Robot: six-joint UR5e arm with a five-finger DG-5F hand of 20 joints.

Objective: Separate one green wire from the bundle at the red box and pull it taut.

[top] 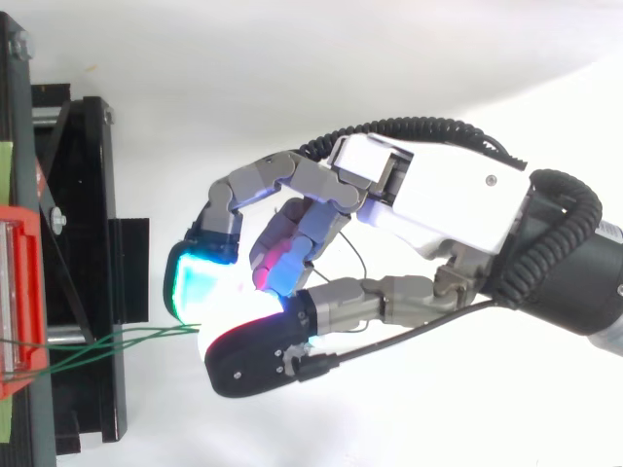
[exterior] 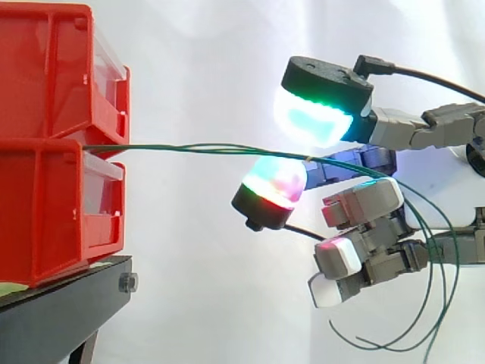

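Note:
Thin green wires [exterior: 189,148] come out from between the two stacked red bins [exterior: 45,212] at the left and run almost level to my hand [top: 458,195]. They pass between a cyan-green fingertip pad [exterior: 314,114] above and the red-green thumb pad [exterior: 274,182] below, lying on the lower pad. One strand runs straight; another bows slightly above it. The other fingers are curled under. Behind the pinch the wires loop down, and their loose ends [exterior: 424,326] hang below the hand. From above, the wires [top: 97,348] leave the red bin [top: 18,302] and end at the pads.
The bins rest on a black stand [exterior: 61,303] with a bolt at its front corner. From above, the stand's black frame [top: 92,243] lies between the bin and the hand. A white curtain backs the scene.

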